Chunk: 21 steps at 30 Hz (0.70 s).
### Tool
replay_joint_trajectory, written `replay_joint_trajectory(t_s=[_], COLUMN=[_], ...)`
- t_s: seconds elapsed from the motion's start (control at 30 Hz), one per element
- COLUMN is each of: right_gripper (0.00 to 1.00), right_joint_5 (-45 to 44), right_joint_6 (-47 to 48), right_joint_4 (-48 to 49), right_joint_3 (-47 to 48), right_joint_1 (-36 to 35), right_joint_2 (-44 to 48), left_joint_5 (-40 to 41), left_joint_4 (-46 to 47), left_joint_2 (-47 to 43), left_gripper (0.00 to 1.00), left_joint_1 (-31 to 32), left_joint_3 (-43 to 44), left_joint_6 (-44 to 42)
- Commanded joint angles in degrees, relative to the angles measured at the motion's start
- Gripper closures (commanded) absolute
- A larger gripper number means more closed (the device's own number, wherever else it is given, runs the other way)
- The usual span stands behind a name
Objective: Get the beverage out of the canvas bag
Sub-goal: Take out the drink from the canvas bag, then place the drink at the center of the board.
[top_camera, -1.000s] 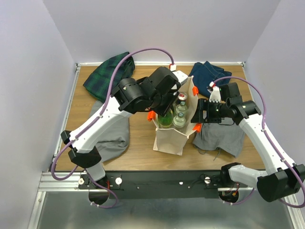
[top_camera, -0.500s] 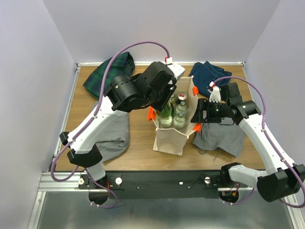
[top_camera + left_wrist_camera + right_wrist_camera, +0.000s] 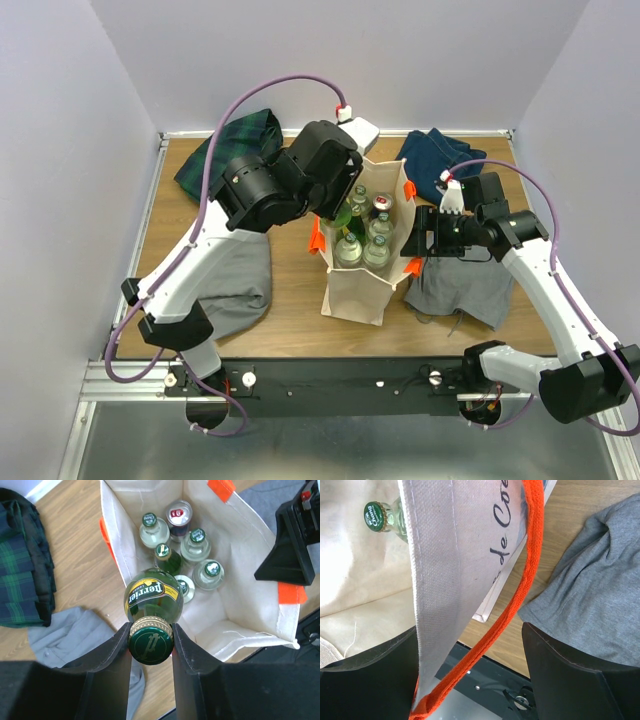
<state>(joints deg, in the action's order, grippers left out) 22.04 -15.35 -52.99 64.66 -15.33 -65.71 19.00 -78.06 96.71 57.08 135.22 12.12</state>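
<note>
At the far left of the desk [image 3: 290, 300], a dark green plaid cloth [image 3: 225, 150] lies in the back corner. A grey cloth [image 3: 235, 285] lies nearer, partly under the left arm.

The left fingers [image 3: 122, 640] are closed narrowly on the neck of the green Perrier bottle [image 3: 152, 597], one on each side just under its green cap. The bottle hangs upright in that grip above the open mouth of the canvas bag [image 3: 355, 285]. It is higher than the bottles below it, but over the opening rather than off to one side.

The bag stands upright in the middle of the desk, with its orange handles [image 3: 316, 238] drooping at both sides. Inside stand several clear glass bottles [image 3: 197, 547] with green caps and a smaller green bottle [image 3: 165, 557]. A can [image 3: 178, 515] with a red mark on its lid stands toward the far wall.

At the bag's right wall, the right fingers [image 3: 540, 650] straddle the canvas rim and one orange handle. They are open around the fabric, not pinching it.

Right of the bag, a second grey cloth [image 3: 465, 290] lies on the desk close to the bag's base. A blue denim cloth [image 3: 440, 160] sits in the back right corner.
</note>
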Motion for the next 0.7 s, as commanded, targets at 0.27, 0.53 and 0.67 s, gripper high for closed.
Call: replay_joint_trajectory(t_s=[0.27,0.53,0.67], right_gripper=[0.15,0.15,0.15], right_joint_5=[-1.48,-1.3,-1.56], right_joint_6=[0.68,0.68,0.68], right_joint_4=[0.7,0.79,0.79], right_joint_3=[2.05,2.31,2.31], right_joint_1=[-0.31,-0.22,-0.22], right_joint_2=[-0.29,-0.21,-0.03], left_joint_5=[10.96,12.64,10.44], left_joint_4=[11.52,12.84,15.39], left_joint_2=[-6.79,-7.32,-8.64], left_gripper=[1.0,1.0,1.0], left_joint_1=[-1.09,-3.81,-8.11], left_joint_3=[1.63,0.31,-2.32], left_joint_6=[-3.42,-3.86,-4.03])
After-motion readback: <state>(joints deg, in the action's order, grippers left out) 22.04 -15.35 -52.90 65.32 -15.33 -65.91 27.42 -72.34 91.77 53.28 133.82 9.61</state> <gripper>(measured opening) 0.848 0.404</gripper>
